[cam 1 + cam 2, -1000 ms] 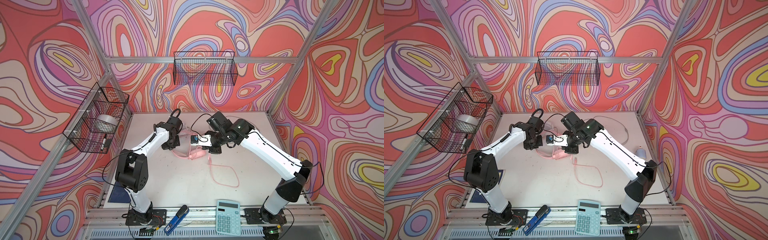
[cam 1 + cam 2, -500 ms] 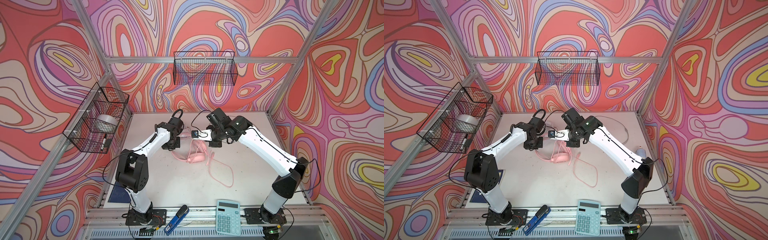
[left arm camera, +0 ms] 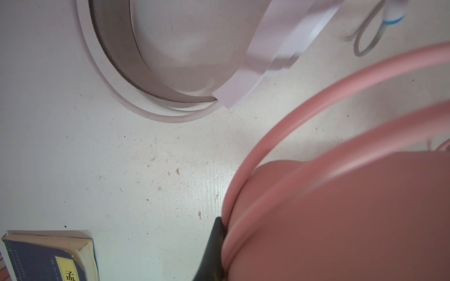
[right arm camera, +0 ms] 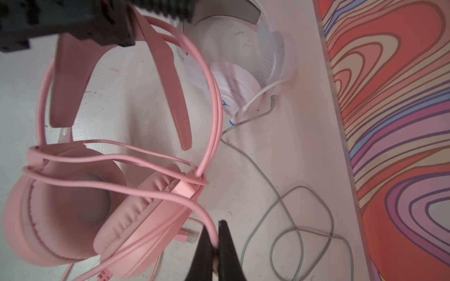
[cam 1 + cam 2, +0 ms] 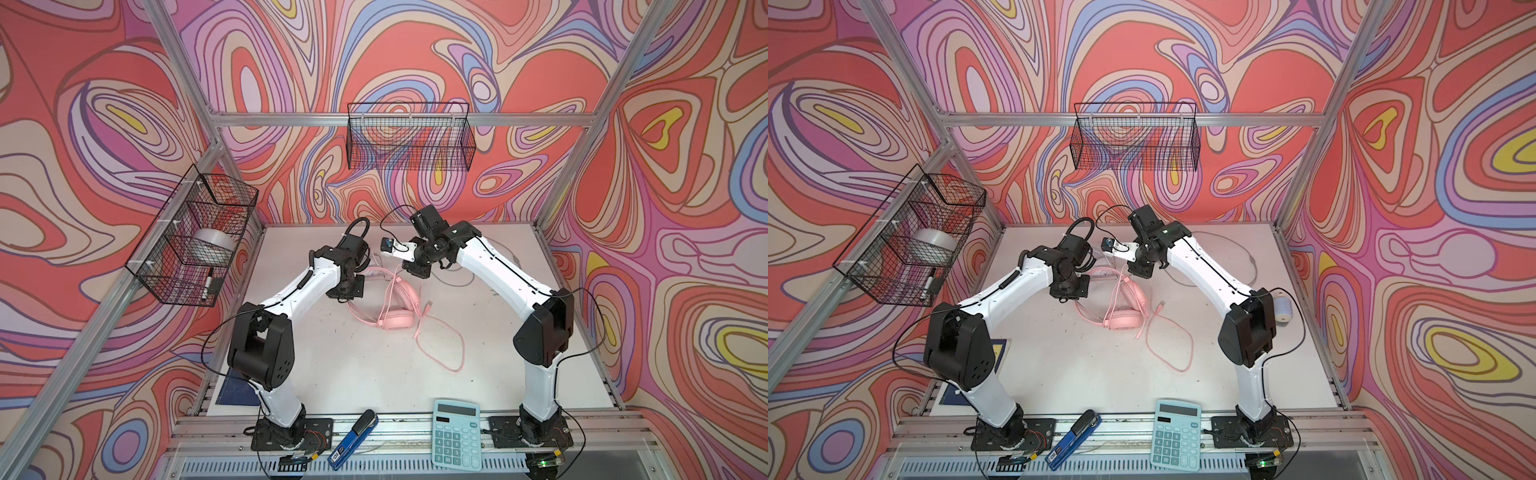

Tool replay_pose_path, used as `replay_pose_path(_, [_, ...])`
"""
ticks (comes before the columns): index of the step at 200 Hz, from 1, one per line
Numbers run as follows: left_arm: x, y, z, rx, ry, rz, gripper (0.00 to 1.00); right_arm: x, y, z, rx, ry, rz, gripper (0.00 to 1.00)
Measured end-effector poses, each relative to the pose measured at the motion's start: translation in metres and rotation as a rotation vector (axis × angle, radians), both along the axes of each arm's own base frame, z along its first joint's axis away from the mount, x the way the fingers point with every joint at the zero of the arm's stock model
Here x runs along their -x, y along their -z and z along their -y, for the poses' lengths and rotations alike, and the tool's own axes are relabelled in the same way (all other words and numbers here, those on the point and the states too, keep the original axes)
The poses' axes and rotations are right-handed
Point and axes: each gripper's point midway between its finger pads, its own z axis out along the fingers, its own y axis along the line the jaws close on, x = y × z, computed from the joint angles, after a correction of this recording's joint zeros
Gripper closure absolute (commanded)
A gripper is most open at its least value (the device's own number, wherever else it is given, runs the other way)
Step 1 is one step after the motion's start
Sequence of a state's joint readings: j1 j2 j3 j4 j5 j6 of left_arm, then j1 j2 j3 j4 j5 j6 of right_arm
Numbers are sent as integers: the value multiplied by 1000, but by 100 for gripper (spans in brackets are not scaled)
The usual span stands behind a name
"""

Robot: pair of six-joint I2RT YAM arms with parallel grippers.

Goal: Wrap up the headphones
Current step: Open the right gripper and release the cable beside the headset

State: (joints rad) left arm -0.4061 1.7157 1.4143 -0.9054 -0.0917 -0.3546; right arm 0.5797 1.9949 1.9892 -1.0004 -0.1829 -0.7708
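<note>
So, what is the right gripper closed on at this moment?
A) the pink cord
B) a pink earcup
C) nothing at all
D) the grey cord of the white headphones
A: in the right wrist view the right gripper has its jaws pinched shut on the pink cord, while the grey cord lies loose, apart from it.

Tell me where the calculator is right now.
In both top views the light blue calculator lies on the front rail, right of centre, between the blue stapler and the right arm's base.
</note>
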Motion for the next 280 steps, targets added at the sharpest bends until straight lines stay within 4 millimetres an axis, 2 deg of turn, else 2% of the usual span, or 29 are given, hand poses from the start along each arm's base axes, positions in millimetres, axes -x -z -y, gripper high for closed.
replay_pose_path(23, [2,-2,1,15,18,14,100,-9,8,0,-25,29,-35,100])
replay_pose_path(68, [7,1,5,42,37,14,100,-16,27,-1,-39,79,-100,94])
replay_pose_path(98, [8,0,7,59,45,16,100,-20,32,3,-60,120,-136,89])
replay_pose_path(145, [16,2,10,83,66,1,100,-32,44,18,-87,216,-178,84])
replay_pose_path(192, [25,-1,10,116,76,-8,100,-44,71,31,-102,328,-246,78])
replay_pose_path(242, [34,-1,5,172,58,-26,100,-48,88,45,-132,433,-306,74])
replay_pose_path(280, [33,-1,5,219,44,-32,100,-50,102,50,-142,494,-349,72])
